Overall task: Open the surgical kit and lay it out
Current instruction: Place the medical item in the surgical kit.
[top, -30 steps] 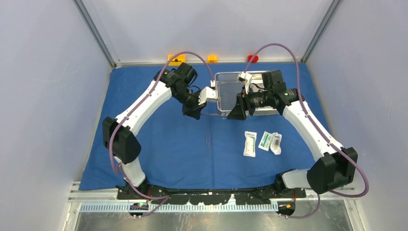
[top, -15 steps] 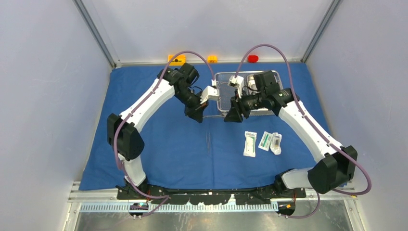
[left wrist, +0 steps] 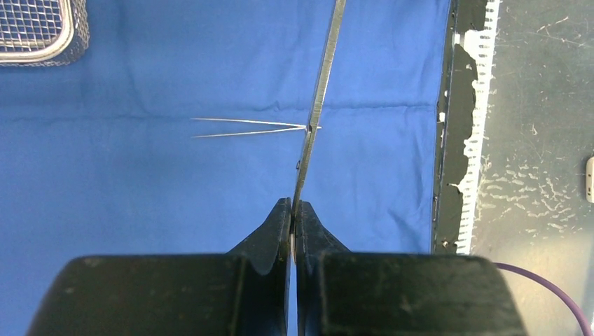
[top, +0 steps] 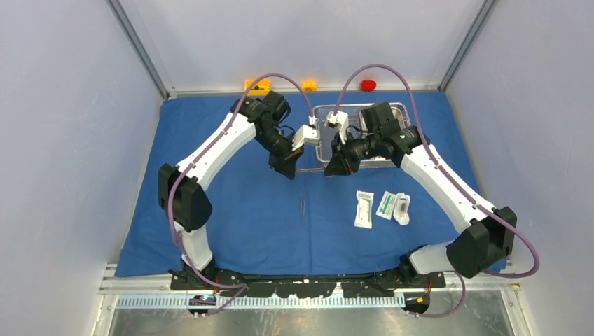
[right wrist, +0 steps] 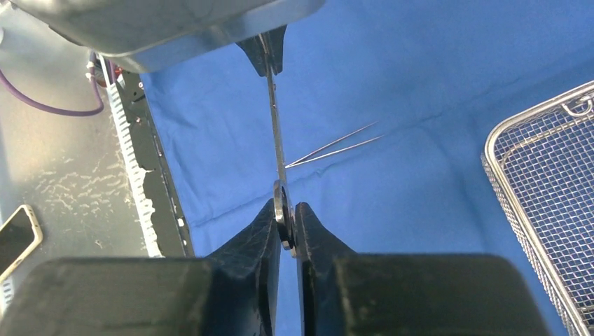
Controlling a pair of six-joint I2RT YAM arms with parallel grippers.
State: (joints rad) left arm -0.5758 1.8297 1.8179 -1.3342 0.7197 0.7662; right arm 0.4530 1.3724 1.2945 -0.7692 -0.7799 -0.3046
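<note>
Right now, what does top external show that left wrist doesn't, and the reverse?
Only top external: the three packets on the cloth, the orange blocks, the red block and the right arm.
Only left wrist: a close look at the left gripper, jaws shut on a slim instrument that the top view barely resolves.
Both: the tweezers lying flat on the cloth, and the basket, of which left wrist shows only a corner.

Lighting bright, even, diffuse; shadows faint. Overhead view sharp. Left wrist view: black left claw soft-focused at near edge; mild glare on slim steel instrument.
</note>
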